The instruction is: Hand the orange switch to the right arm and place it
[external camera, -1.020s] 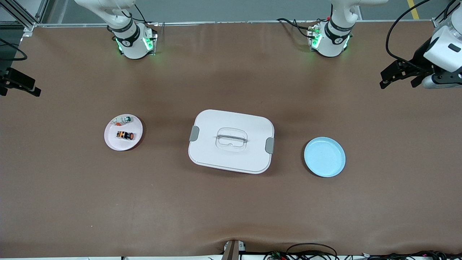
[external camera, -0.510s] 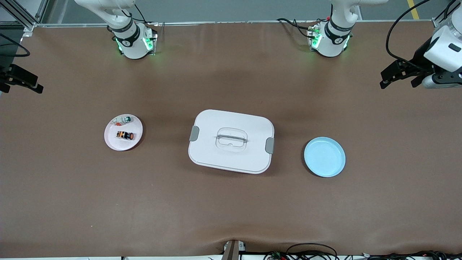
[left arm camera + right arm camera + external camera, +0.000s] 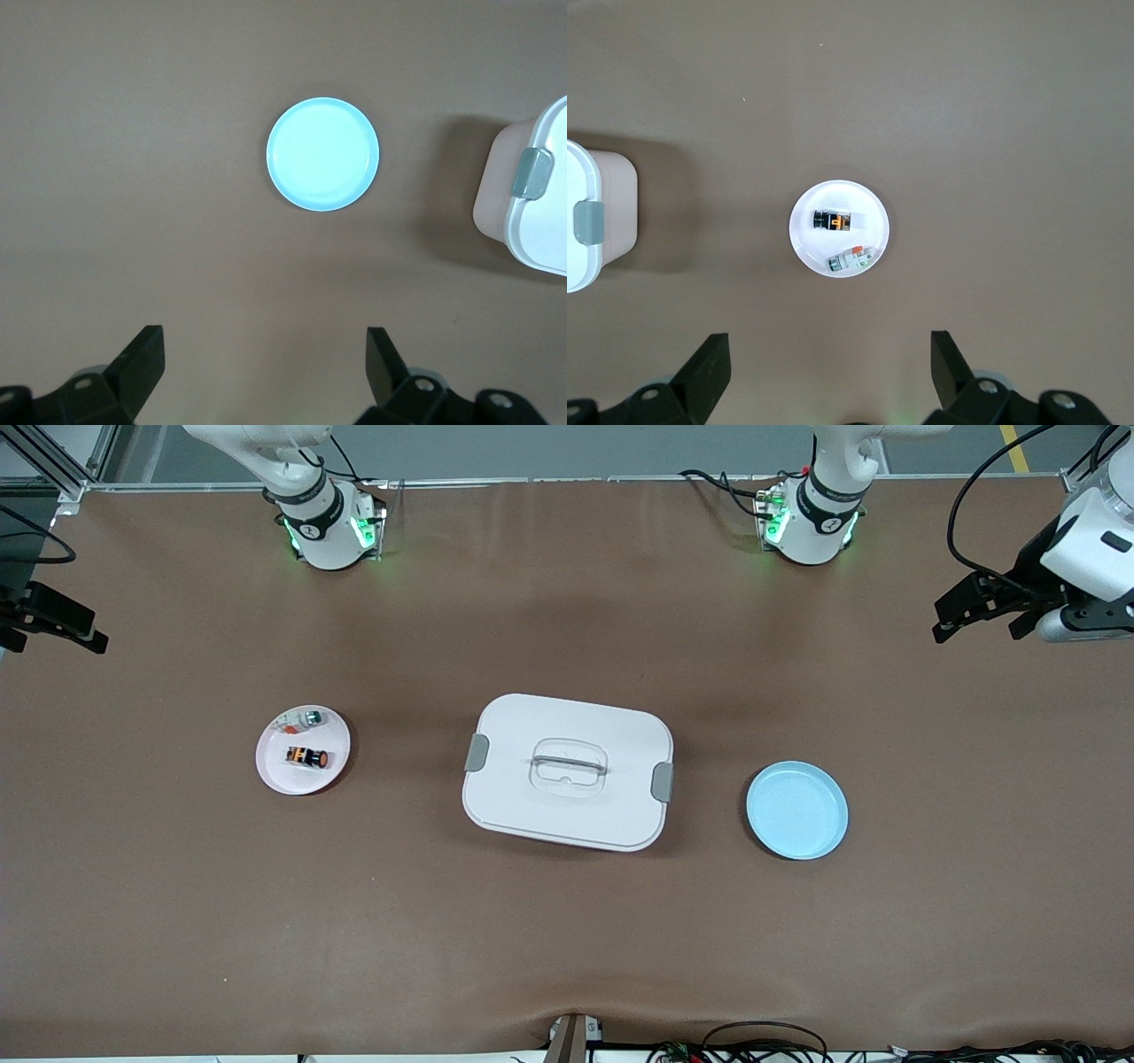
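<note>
The blue plate [image 3: 797, 810] sits lowest in the front view, at right of centre, toward the left arm's end of the table, bare. Slightly higher, at the middle of the frame, stands the white lidded box [image 3: 568, 771] with grey clips at both ends and a handle in its lid. At the same height, at left of centre, is the pale pink plate [image 3: 276, 772]. The orange switch [image 3: 306, 757] lies on its side on this plate, orange cap pointing toward the box. The small white-grey part [image 3: 299, 721] lies on the same plate, farther from the front camera, near the rim.

Higher in the frame, at the right edge, the left gripper [image 3: 974, 611] hangs in the air over the table's end, fingers spread wide and holding nothing; its wrist view shows the blue plate [image 3: 322, 154] between the parted fingertips. At the left edge, the right gripper [image 3: 53, 627] hangs likewise, fingers apart and empty, with the switch [image 3: 833, 220] below it.
</note>
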Action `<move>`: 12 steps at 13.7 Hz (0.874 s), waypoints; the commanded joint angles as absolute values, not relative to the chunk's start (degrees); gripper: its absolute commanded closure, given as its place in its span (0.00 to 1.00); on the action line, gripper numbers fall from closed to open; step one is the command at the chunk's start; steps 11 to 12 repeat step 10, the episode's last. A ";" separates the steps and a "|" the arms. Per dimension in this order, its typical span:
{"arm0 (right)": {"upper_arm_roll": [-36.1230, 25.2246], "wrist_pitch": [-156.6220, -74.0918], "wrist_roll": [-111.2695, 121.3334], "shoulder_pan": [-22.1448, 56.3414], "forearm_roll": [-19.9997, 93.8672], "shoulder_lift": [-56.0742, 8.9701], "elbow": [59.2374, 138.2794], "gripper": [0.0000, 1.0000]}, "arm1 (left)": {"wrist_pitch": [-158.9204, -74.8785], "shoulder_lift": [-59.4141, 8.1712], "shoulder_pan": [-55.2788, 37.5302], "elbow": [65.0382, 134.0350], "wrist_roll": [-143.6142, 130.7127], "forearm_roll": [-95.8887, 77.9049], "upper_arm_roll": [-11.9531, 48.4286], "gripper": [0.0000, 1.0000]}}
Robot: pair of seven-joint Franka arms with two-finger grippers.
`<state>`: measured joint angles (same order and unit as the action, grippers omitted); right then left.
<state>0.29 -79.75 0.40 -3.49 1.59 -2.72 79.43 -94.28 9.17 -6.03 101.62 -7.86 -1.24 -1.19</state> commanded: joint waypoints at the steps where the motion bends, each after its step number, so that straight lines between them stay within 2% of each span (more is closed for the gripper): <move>1: -0.35 -81.65 -0.62 -2.90 2.29 0.44 83.32 0.00 | -93.87 8.70 -5.98 100.46 -6.50 -0.09 -1.14 0.00; 12: -0.26 -81.74 -5.54 -3.16 2.46 0.26 83.23 0.00 | -93.87 8.70 -5.98 100.46 -6.50 -0.26 -1.14 0.00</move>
